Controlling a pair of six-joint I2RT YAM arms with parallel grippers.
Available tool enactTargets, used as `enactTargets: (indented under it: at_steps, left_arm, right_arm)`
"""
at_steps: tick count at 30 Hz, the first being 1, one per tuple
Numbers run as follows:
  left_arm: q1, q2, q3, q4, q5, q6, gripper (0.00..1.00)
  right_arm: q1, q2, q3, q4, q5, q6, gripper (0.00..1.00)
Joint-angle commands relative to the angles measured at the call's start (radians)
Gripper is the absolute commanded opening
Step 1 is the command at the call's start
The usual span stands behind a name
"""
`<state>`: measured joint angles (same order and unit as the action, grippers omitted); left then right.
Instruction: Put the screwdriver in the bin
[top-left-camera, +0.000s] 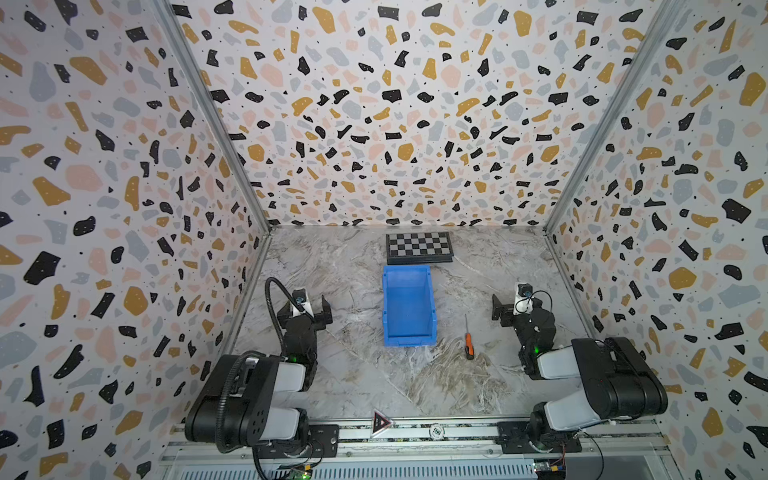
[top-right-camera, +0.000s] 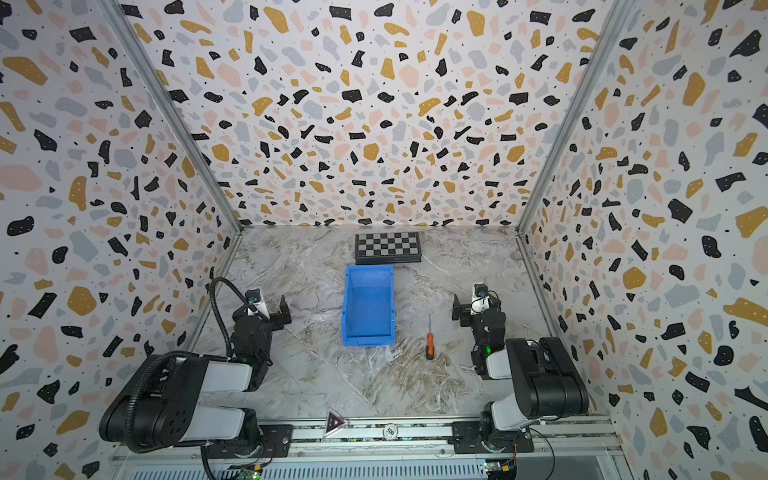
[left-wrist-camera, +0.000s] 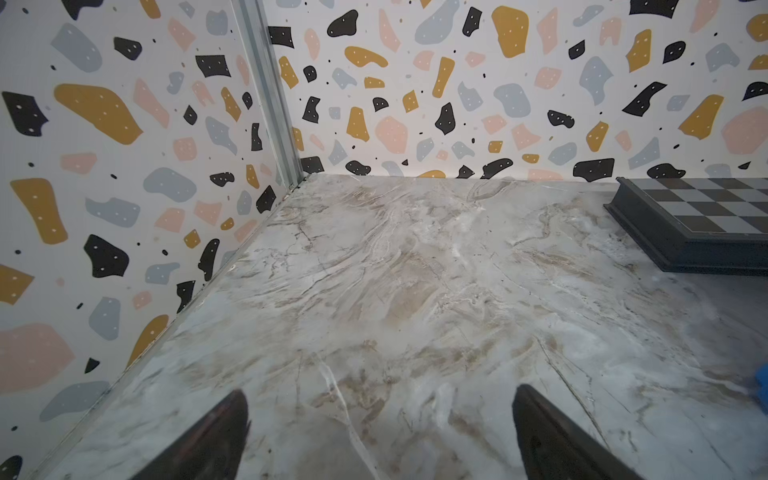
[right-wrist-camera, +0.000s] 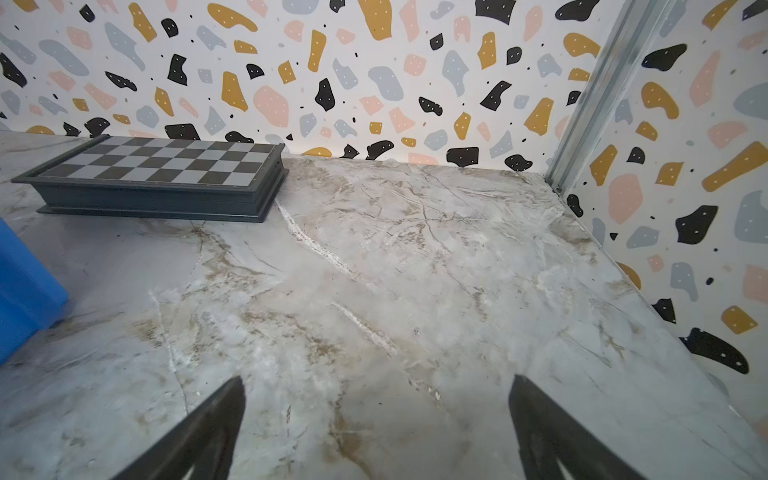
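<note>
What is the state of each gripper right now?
Left gripper: open, holding nothing.
Right gripper: open, holding nothing.

Slim orange-and-black screwdriver (top-left-camera: 468, 341) lies flat (nothing touching it) between the right gripper (top-left-camera: 515, 309) and the upright blue bin (top-left-camera: 409, 341).

1 screwdriver (top-left-camera: 468, 343), 1 bin (top-left-camera: 407, 316), 1 chkr board (top-left-camera: 419, 247), 2 arms (top-left-camera: 249, 399) (top-left-camera: 602, 374)

We can read almost nothing: on the metal rail (top-left-camera: 415, 446) along the front edge of the worktop (top-left-camera: 374, 374), a round white disc (top-left-camera: 436, 432) carries marks that look like "500", and the black triangular sticker (top-left-camera: 380, 423) beside it is too small to read.
</note>
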<state>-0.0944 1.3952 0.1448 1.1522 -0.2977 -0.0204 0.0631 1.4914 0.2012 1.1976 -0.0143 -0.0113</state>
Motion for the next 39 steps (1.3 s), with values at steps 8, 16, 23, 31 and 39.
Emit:
enactTargets:
  at_steps: [8, 16, 23, 31, 39]
  left_arm:
    - [0.005, -0.004, 0.022, 0.038, -0.014, -0.01, 1.0]
    - [0.005, -0.003, 0.022, 0.038, -0.027, -0.014, 1.0]
    - [0.005, -0.005, 0.021, 0.04, -0.027, -0.014, 1.0]
    - [0.005, -0.004, 0.023, 0.036, -0.032, -0.015, 1.0]
    - [0.005, -0.005, 0.022, 0.037, -0.031, -0.016, 1.0]
  right_arm:
    - [0.004, -0.005, 0.022, 0.011, 0.005, -0.011, 0.99]
    - [0.004, -0.005, 0.023, 0.011, 0.005, -0.009, 0.99]
    - [0.005, -0.004, 0.023, 0.011, 0.005, -0.008, 0.99]
    - [0.004, -0.001, 0.025, 0.007, 0.004, -0.009, 0.99]
    - [0.004, -0.003, 0.025, 0.008, 0.004, -0.012, 0.99]
